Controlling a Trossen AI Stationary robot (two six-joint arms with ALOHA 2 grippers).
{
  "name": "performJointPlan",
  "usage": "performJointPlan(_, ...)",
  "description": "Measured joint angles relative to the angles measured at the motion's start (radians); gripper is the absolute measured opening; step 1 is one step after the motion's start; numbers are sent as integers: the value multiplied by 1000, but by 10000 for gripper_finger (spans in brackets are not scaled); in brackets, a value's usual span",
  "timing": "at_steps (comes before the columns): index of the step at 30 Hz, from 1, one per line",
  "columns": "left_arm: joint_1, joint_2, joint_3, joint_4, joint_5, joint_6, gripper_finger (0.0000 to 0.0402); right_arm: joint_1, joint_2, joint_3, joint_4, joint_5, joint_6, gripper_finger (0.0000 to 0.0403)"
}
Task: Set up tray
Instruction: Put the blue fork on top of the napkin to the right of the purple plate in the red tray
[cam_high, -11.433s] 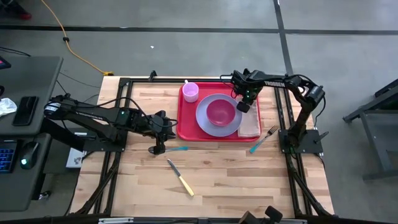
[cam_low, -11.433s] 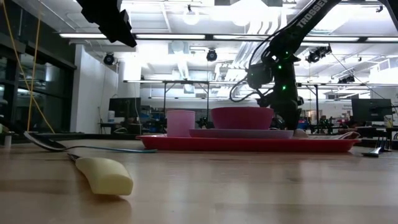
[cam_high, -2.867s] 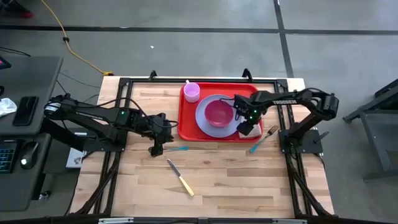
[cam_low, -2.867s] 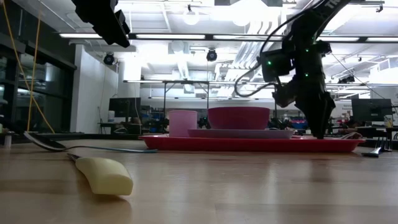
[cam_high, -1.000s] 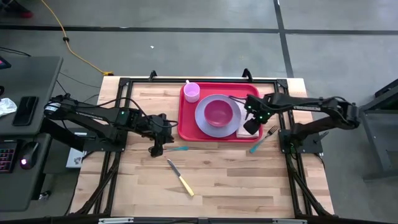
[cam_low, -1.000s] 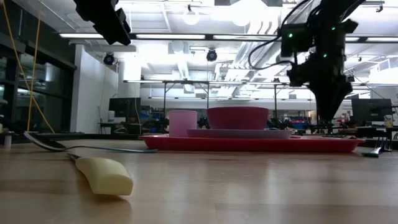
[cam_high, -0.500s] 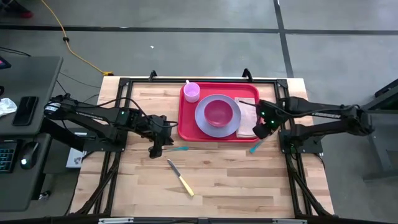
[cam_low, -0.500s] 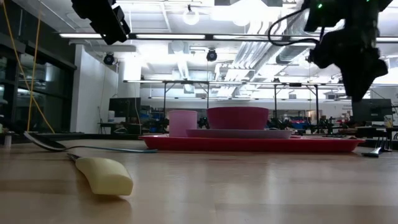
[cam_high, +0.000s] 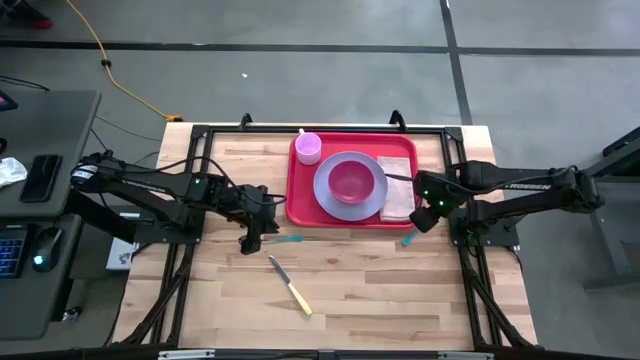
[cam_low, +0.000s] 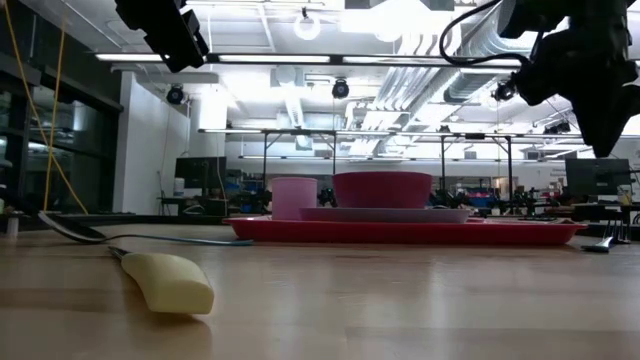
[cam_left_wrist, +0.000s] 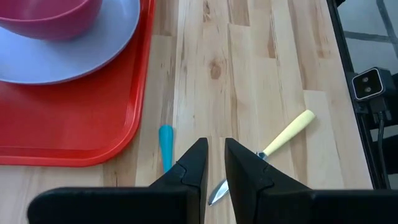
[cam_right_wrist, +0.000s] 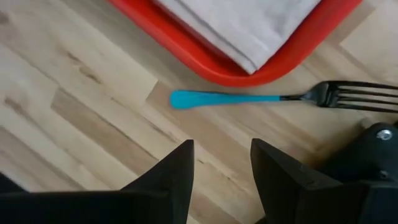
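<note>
Your tray (cam_high: 352, 179) is a flat red plastic rectangle with rounded corners and a low rim, lying toward the far edge of the butcher-block table (cam_high: 340, 300), whose pale wood runs in long glued strips. On the tray sit a round lavender plate (cam_high: 349, 187) carrying a magenta bowl (cam_high: 352, 182), a small pink cup (cam_high: 307, 147) at the far left corner, and a folded beige napkin (cam_high: 399, 190) along the right side. Your right gripper (cam_high: 427, 213) hangs just off the tray's near right corner, above a teal-handled fork (cam_right_wrist: 273, 98), fingers parted and empty. Your left gripper (cam_high: 251, 238) waits left of the tray, fingers nearly together with a narrow gap, holding nothing. A yellow-handled knife (cam_high: 290, 285) lies nearer you. Beyond is a bright workshop with ceiling lights.
</note>
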Motion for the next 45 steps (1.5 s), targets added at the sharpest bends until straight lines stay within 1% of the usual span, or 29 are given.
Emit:
performJointPlan(3, 0, 0, 0, 0, 0, 0, 85, 0, 0, 0, 1, -8, -30, 138)
performJointPlan(9, 0, 0, 0, 0, 0, 0, 85, 0, 0, 0, 28, -12, -146, 138)
performJointPlan(11, 0, 0, 0, 0, 0, 0, 85, 0, 0, 0, 29, -11, -127, 138)
performJointPlan(13, 0, 0, 0, 0, 0, 0, 85, 0, 0, 0, 27, -10, -57, 138)
performJointPlan(16, 0, 0, 0, -5, -1, -28, 85, 15, 0, 0, 23, -39, 13, 138)
performJointPlan(23, 0, 0, 0, -65, -33, -77, 85, 94, 0, 0, 53, -94, 237, 138)
performJointPlan(25, 0, 0, 0, -89, -45, -83, 85, 123, 0, 0, 63, -93, 322, 138)
performJointPlan(29, 0, 0, 0, -117, -77, -103, 85, 184, 0, 0, 63, -38, 515, 138)
performJointPlan(34, 0, 0, 0, -137, -108, -105, 85, 248, 8, 0, 59, 100, 755, 138)
performJointPlan(36, 0, 0, 0, -138, -121, -105, 85, 260, 25, -1, 54, 132, 825, 138)
performJointPlan(40, 0, 0, 0, -156, -149, -105, 85, 263, 75, -28, -3, 136, 896, 138)
performJointPlan(45, 0, 0, 0, -163, -152, -105, 85, 260, 135, -50, -47, 162, 941, 138)
